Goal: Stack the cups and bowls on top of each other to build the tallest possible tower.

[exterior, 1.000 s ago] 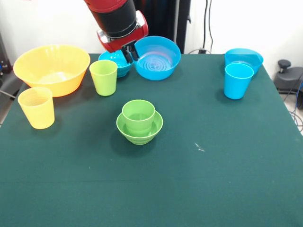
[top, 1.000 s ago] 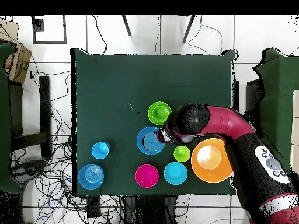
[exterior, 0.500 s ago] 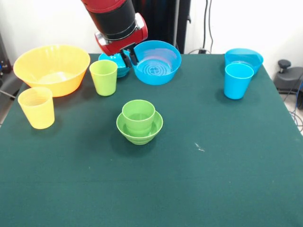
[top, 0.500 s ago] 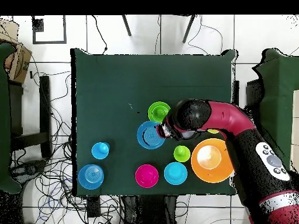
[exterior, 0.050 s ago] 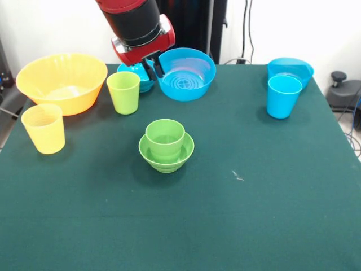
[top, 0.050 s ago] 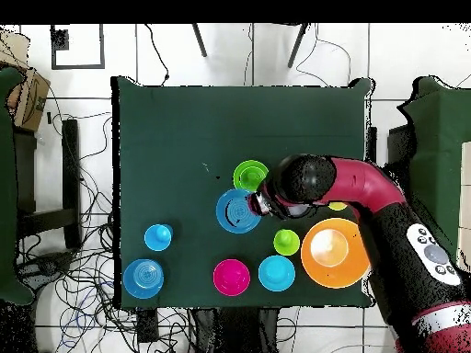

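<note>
The tower (exterior, 0.050 s ago: 166,144) stands mid-desk (exterior, 0.050 s ago: 254,214): a cup nested in a bowl. In the front view, behind it and slightly right, a wide bowl (exterior, 0.050 s ago: 186,73) hangs tilted with the gripper (exterior, 0.050 s ago: 152,65) on its left rim. A small bowl (exterior, 0.050 s ago: 135,76) sits just left of the gripper. Left of the tower stands a cup (exterior, 0.050 s ago: 123,92); farther left the large bowl (exterior, 0.050 s ago: 61,82), another cup (exterior, 0.050 s ago: 43,128) before it. Far right, a cup (exterior, 0.050 s ago: 284,96) stands before a bowl (exterior, 0.050 s ago: 290,69).
</note>
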`<action>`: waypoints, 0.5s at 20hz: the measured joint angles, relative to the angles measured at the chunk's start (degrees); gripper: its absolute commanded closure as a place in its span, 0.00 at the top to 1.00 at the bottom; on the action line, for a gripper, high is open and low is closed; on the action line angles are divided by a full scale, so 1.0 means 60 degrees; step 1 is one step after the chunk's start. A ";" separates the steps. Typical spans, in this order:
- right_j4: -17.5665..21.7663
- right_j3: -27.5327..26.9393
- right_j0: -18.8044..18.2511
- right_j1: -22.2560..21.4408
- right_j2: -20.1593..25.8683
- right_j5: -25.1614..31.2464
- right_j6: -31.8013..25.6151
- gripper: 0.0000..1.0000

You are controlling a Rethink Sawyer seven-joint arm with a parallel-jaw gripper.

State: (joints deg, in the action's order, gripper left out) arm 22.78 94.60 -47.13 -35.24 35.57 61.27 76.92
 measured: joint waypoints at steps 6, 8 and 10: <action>0.0014 -0.0282 -0.0154 0.0012 0.0092 0.0002 0.0000 0.00; 0.0024 -0.0400 -0.0194 0.0032 0.0107 0.0002 0.0000 0.00; 0.0054 -0.0522 -0.0254 0.0058 0.0129 0.0002 0.0000 0.00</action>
State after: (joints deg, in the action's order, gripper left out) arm 23.11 91.47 -48.66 -34.90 36.35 61.28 76.92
